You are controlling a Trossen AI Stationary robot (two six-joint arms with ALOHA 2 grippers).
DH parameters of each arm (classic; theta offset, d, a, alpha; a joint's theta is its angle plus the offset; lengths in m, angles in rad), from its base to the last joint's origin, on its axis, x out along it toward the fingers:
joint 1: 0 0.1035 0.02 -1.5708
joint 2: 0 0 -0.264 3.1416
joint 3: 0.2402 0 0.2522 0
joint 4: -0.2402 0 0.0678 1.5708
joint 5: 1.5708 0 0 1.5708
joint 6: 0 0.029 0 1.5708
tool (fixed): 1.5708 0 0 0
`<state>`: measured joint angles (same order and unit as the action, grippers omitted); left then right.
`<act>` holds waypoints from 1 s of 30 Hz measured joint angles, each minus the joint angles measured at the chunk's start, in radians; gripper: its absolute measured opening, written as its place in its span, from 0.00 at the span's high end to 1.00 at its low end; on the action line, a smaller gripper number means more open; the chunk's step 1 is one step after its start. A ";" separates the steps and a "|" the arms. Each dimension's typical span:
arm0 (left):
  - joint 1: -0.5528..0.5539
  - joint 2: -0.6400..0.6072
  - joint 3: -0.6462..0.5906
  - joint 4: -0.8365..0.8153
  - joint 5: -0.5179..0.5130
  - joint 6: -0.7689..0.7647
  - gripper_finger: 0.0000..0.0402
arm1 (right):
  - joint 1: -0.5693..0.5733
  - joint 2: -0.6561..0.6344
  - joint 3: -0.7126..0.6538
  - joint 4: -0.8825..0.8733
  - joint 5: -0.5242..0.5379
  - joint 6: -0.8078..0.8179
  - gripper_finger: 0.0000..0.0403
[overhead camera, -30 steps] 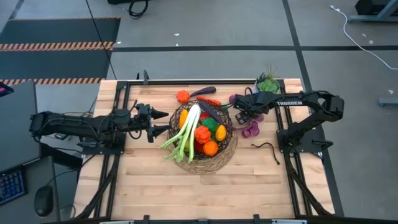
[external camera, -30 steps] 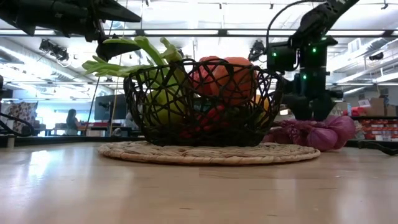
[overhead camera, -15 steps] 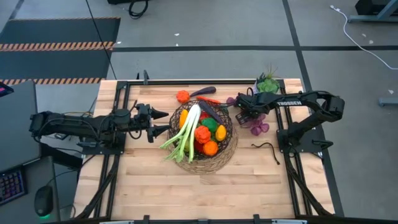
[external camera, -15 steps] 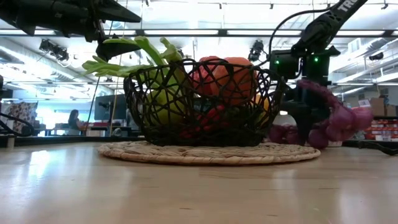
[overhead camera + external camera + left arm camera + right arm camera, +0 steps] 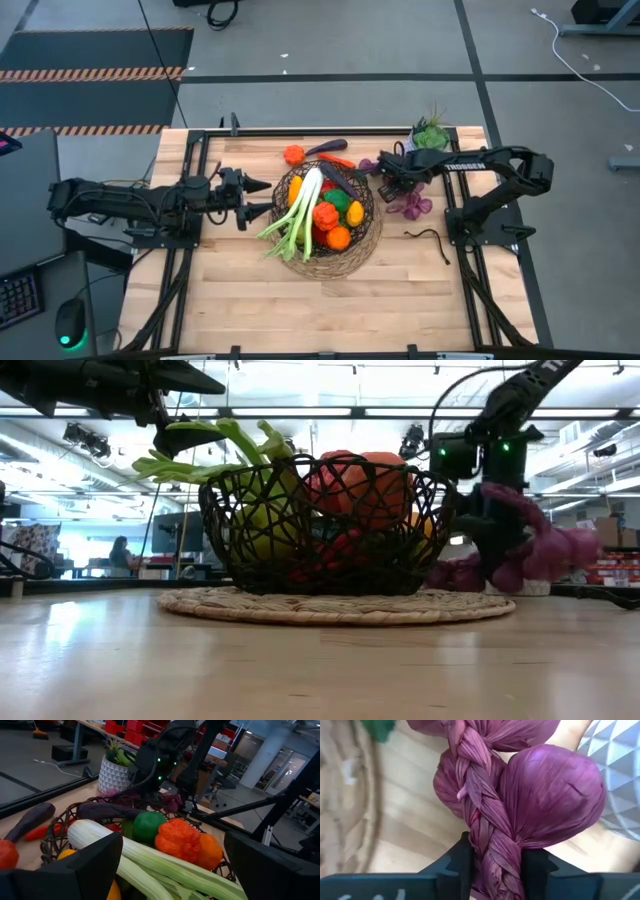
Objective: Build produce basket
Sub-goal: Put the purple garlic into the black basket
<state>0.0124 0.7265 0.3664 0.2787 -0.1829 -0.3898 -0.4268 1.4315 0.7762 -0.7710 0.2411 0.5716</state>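
The basket [image 5: 328, 212] stands mid-table, filled with produce: a green leek [image 5: 300, 208] sticking out over its rim, orange and red peppers, a green piece, a dark aubergine. At its right side a purple braided bunch of bulbs [image 5: 410, 205] is held by my right gripper [image 5: 392, 184], which points steeply down and is shut on it. The low view shows the bunch [image 5: 540, 550] beside the basket [image 5: 330, 525]. My left gripper [image 5: 270, 196] waits open and level at the basket's left side. My right gripper pinches the bunch's plaited stalk [image 5: 492, 845] between its two fingers [image 5: 462, 860], coming from above and slanting down, the fingers across the braid. The bulbs [image 5: 555, 548] hang beside and below the fingers. The lowest bulbs [image 5: 455, 573] sit near the table; whether they rest on it is hidden.
A green plant in a white pot [image 5: 430, 135] stands at the far edge behind the right gripper. An orange pepper [image 5: 293, 155], a dark aubergine [image 5: 325, 148] and a red chili [image 5: 338, 161] lie behind the basket. A black cord [image 5: 428, 238] lies at the right.
My right gripper has closed its fingers on the purple bunch and rolled a little. The bunch, which lay flat on the table beside the basket, has come up at its held end, and its bulbs now dangle around the fingers.
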 joint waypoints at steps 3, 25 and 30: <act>0.000 0.000 0.000 0.000 0.000 0.000 0.12 | 0.015 0.000 0.078 -0.090 0.000 -0.002 0.69; 0.000 0.000 0.000 0.002 0.000 -0.020 0.12 | 0.346 0.011 0.644 -0.042 0.051 -0.049 0.69; -0.005 0.000 0.000 0.002 0.000 -0.020 0.12 | 0.377 0.076 0.644 0.044 0.044 -0.051 0.69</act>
<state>0.0070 0.7265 0.3664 0.2802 -0.1829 -0.4098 -0.0499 1.5078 1.4204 -0.7270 0.2846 0.5204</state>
